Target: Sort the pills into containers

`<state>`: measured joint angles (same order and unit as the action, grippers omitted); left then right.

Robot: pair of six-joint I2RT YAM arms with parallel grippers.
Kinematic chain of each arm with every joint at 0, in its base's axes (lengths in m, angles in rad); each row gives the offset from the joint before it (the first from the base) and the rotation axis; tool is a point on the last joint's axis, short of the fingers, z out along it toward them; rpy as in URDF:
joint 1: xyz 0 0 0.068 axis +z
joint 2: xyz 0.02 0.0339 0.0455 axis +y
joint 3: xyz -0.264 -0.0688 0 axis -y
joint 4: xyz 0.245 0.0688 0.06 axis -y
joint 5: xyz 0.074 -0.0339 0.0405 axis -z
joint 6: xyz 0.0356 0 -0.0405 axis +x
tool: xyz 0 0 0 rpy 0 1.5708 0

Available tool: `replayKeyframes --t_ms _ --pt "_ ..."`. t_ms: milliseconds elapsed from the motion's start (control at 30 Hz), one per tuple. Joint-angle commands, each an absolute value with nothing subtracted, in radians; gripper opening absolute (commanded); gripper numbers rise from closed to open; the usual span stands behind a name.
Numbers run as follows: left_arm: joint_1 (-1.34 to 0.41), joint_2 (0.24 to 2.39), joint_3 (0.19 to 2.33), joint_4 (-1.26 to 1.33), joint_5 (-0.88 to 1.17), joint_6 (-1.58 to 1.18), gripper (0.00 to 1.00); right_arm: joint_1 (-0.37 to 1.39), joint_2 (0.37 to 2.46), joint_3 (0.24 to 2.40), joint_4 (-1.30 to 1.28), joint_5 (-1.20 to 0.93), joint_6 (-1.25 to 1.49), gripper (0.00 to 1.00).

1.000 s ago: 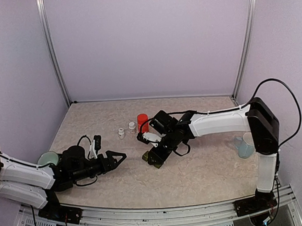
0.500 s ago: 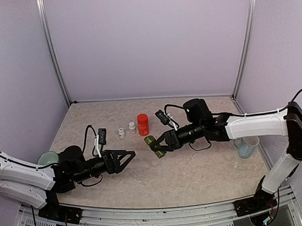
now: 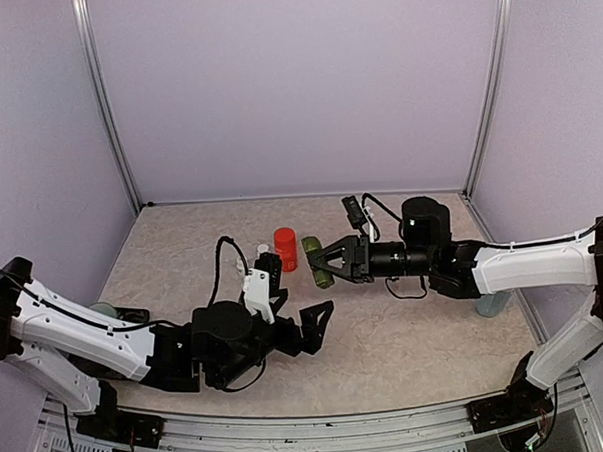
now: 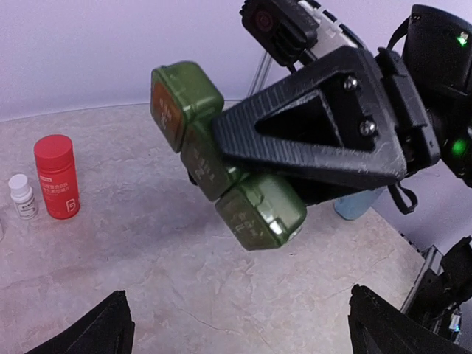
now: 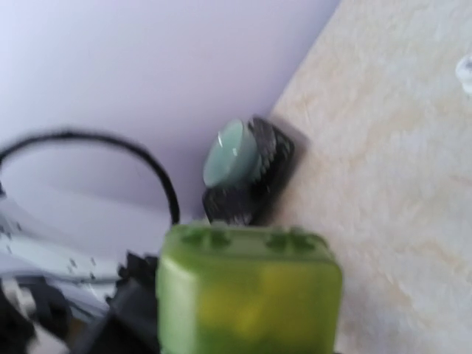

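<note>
Above tabletop (image 3: 406, 332), R hand (image 3: 325, 262) is clamping green pill-container strip (image 4: 188, 96) mid-strip, jaws partway closed, holding it airborne; facing it, L hand (image 3: 314, 327) is gaping wide, empty.

Glossy plastic containers (image 4: 203, 166), matt stone-look table (image 4: 147, 251)

nothing reads clearly. the lids of the green containers (image 4: 206, 169) carry raised letter-like marks, one group per lid, too blurred and tilted to spell out. the red bottle (image 4: 57, 177) bears a thin line of white print and a small white square sign near its base, both too small to read. the small white bottle (image 4: 22, 195) has a pale label, illegible.
</note>
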<state>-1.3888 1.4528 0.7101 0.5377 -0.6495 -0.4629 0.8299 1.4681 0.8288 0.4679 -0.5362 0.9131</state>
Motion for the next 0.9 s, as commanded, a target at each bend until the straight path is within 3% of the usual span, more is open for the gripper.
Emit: replayKeyframes --t_ms 0,233,467,867 --pt "-1.418 1.513 0.774 0.447 -0.851 -0.406 0.99 0.823 1.416 0.805 0.571 -0.470 0.996 0.44" --pt "-1.418 1.562 0.808 0.531 -0.957 -0.343 0.99 0.824 1.370 0.768 0.596 -0.421 1.034 0.44" --pt "-1.417 1.597 0.820 0.727 -0.884 -0.194 0.99 0.825 1.363 0.735 0.627 -0.399 1.054 0.44" --pt "-1.399 1.718 0.960 0.725 -0.912 -0.086 0.96 0.829 1.352 0.720 0.638 -0.393 1.065 0.44"
